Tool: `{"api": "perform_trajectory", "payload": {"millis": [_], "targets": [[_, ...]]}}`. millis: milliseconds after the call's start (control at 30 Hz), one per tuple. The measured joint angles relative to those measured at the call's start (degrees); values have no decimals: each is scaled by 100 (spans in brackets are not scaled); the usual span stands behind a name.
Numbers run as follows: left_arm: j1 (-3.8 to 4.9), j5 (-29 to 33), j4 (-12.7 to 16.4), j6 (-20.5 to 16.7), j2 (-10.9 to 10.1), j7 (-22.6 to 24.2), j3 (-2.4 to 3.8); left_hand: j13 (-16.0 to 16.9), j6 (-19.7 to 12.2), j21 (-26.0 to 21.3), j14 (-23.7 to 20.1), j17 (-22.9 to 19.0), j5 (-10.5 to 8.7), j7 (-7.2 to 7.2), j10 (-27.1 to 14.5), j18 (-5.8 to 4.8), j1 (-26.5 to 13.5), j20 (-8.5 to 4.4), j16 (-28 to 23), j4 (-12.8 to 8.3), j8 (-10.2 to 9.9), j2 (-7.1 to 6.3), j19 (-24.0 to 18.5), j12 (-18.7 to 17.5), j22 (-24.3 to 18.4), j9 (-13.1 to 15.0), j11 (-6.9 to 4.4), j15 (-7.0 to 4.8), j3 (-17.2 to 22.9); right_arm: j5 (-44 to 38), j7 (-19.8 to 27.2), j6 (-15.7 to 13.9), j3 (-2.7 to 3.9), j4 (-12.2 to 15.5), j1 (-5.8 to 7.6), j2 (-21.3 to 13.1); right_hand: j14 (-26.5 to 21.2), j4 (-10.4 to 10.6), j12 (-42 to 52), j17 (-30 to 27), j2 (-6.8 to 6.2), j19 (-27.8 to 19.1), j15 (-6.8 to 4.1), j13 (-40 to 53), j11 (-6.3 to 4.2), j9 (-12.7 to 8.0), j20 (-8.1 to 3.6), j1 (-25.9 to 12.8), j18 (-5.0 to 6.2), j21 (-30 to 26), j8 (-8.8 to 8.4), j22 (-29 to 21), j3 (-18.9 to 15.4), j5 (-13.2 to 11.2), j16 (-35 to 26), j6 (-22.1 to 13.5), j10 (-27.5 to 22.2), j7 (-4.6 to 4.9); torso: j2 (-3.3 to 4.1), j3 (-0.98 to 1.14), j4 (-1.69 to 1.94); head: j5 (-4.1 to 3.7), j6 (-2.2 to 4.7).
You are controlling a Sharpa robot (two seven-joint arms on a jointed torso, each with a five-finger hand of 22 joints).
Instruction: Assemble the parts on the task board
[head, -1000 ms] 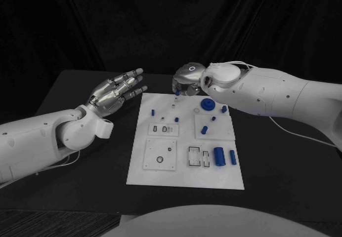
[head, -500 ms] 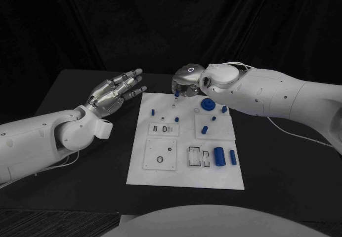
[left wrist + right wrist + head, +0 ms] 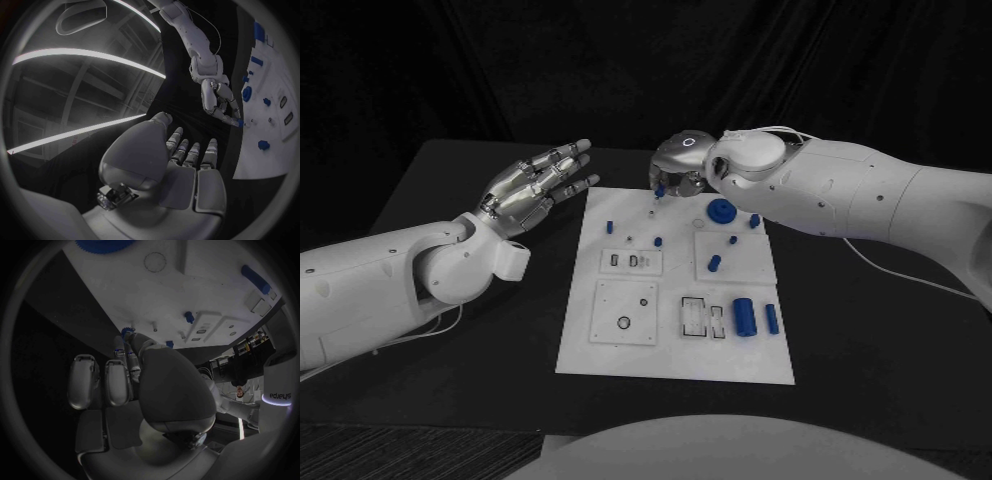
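The white task board (image 3: 675, 352) lies in the middle of the black table. My right hand (image 3: 679, 170) hovers over the board's far edge and pinches a small blue part (image 3: 656, 188) at its fingertips, just above a thin pin there. The right wrist view shows this hand (image 3: 125, 385) with the toothed blue part (image 3: 128, 332) close over the board (image 3: 187, 290). My left hand (image 3: 535, 187) is raised left of the board, fingers spread, holding nothing. In the left wrist view, the left hand (image 3: 187, 170) faces the right hand (image 3: 219, 102).
On the board lie a blue gear (image 3: 720, 210), a blue cylinder (image 3: 744, 316), a slimmer blue piece (image 3: 772, 318) and several small blue pegs such as one (image 3: 714, 264). Bare black table surrounds the board.
The right hand with its blue part has barely shifted over the board's far edge. The left hand has stayed still.
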Motion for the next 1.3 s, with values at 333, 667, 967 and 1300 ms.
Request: {"api": "perform_trajectory", "payload": {"millis": [333, 667, 967, 1300], "targets": [[0, 0, -40, 9, 19, -11, -1, 0, 0, 0, 0, 0, 0, 0, 0, 0, 0, 0, 0, 0, 0, 0, 0, 0, 0, 0, 0, 0, 0, 0, -3, 20, 0, 13, -39, -6, 0, 0, 0, -1, 0, 0, 0, -5, 0, -2, 0, 0, -1, 0, -5, -1, 0, 0, 0, 0, 0, 0, -26, -1, 1, -27, 0], [0, 0, -69, 25, 36, -20, -1, 0, 0, 0, 0, 0, 0, 0, 0, 0, 0, 0, 0, 16, 0, 0, 0, 0, 0, 0, 0, 0, 16, 2, -1, 26, 3, -14, -110, 12, 0, 0, -44, 6, 0, 0, 0, -17, 0, -2, 0, 0, 0, 0, -27, 4, 0, 0, 0, -20, 0, -20, -32, 3, 8, -12, 0], [0, 0, -94, 36, 50, -31, 0, -1, 0, 0, 0, -1, 0, 0, 0, 0, 0, 0, 0, 16, 0, 0, 0, 0, 0, -1, 0, 0, 16, 5, 1, 27, 7, -47, -145, 54, 0, 1, -112, 4, 1, 0, 0, -34, 6, -11, 0, 0, 0, 0, -90, 4, 33, -63, 0, -97, -57, -12, -33, -2, 8, -6, 0], [0, 0, -96, 61, 59, -46, -1, -1, 0, 0, 0, -1, 0, 0, 0, 0, 0, 0, 0, 16, -1, 0, 0, 0, 0, -1, 0, 0, 47, 5, -18, 56, 1, -63, -168, 87, -62, 46, -501, -126, -83, -110, 62, -126, 32, -179, 28, -84, 0, -120, -221, -33, 146, -261, -50, -818, -713, -326, -24, -4, 12, -3, 0]]}}
